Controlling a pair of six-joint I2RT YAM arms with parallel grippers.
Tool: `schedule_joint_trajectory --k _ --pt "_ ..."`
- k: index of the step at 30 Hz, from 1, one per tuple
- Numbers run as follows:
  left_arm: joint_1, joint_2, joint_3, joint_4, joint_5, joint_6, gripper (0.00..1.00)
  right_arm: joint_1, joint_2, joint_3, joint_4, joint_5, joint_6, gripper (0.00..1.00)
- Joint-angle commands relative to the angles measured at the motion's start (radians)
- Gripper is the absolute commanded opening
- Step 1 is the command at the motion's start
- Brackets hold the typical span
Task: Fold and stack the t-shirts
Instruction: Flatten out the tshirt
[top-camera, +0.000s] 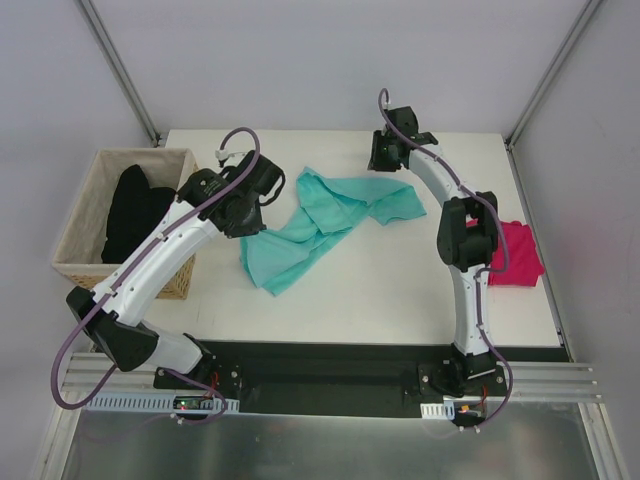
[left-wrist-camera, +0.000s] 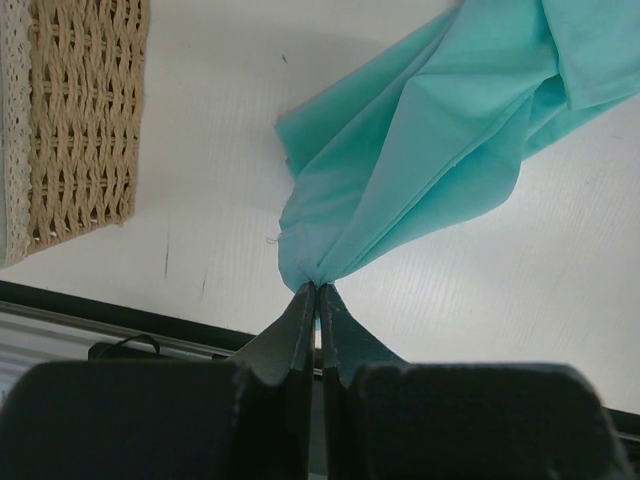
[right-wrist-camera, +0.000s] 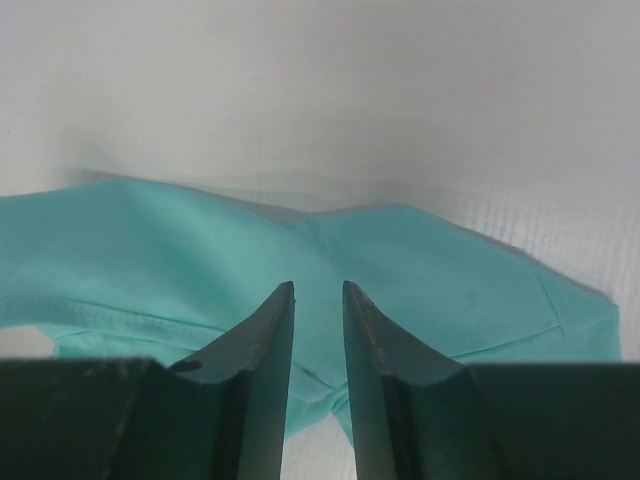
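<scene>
Left wrist: teal t-shirt (left-wrist-camera: 430, 150) is pinched thinly by left gripper (left-wrist-camera: 316, 288); slip is risked if tugged while right gripper (right-wrist-camera: 318, 286) is held apart.

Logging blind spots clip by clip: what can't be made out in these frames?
- Pink t-shirt: top view, right arm covers its left part.
- Black contents of basket: top view, too dark to identify.
- Right gripper: wrist view, jaws apart above teal t-shirt; contact unclear; in top view its own wrist hides the fingertips.
</scene>
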Motion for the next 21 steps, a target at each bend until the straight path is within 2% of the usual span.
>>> schedule_joint_trajectory --k 1,3,9,21 --pt "0.02 0.008 0.041 -0.025 0.007 0.031 0.0 -0.022 0.01 -0.008 -0.015 0.012 0.056 0.25" --pt "0.022 0.012 0.046 -0.025 0.009 0.034 0.0 -0.03 0.016 -0.025 -0.017 0.003 0.07 0.17" --pt "0.031 0.005 0.035 -0.025 0.014 0.027 0.0 -0.041 0.017 -0.077 -0.031 -0.002 0.119 0.03" --pt "0.051 -0.048 -0.015 -0.027 0.017 0.024 0.0 -0.041 -0.023 -0.205 -0.061 -0.006 0.211 0.01"
